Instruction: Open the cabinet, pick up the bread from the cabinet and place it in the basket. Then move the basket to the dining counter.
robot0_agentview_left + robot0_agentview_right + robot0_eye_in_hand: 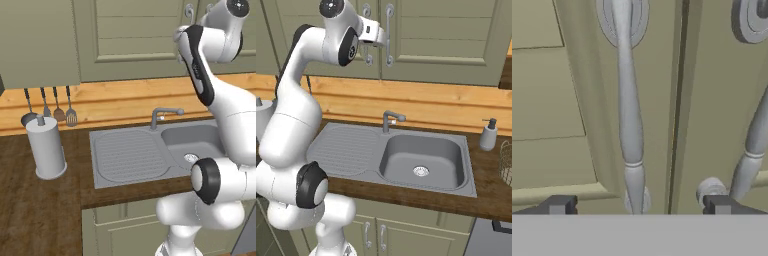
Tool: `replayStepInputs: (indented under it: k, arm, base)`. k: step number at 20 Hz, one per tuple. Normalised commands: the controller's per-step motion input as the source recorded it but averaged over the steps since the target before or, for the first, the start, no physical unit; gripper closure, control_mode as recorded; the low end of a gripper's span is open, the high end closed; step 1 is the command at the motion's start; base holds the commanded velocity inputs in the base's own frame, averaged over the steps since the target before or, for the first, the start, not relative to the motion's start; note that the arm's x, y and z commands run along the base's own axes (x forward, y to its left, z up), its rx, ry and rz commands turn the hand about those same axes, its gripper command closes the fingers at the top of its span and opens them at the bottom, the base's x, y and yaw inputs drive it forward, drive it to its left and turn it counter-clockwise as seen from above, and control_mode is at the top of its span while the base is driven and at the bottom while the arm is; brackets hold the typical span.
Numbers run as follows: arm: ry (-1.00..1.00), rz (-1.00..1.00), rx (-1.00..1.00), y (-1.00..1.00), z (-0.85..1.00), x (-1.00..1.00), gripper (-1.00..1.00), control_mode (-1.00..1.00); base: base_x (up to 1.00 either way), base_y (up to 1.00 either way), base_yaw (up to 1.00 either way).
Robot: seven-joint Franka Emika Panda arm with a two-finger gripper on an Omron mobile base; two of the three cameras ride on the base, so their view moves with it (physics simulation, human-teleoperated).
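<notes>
The olive-grey wall cabinet (441, 35) hangs above the sink with both doors shut, so the bread is hidden. My gripper (380, 38) is raised right up to its two curved light-grey bar handles. In the hand view the gripper (640, 205) is open, and the left door's handle (630, 125) runs between its two fingertips (559, 205), while the right door's handle (752, 150) lies just outside them. The door seam (677, 110) shows as a thin closed line. The wire mesh basket (506, 162) stands on the worktop at the far right edge.
A grey sink (421, 160) with a tap (388, 119) and a drainer (130, 155) lies below the arm. A soap dispenser (488, 134) stands to its right. A paper towel roll (47, 147) and hanging utensils (57, 107) are at the left.
</notes>
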Motion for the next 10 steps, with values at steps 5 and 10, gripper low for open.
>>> replayStepInputs:
  k: [5,10]
  arm:
    - [0.01,0.00,-0.08,0.00,0.00,0.41,-1.00,-1.00]
    - [0.00,0.00,0.00,-0.09,-0.02,0.50,-1.00,-1.00]
  base:
    - [0.00,0.00,0.00]
    - [0.00,0.00,0.00]
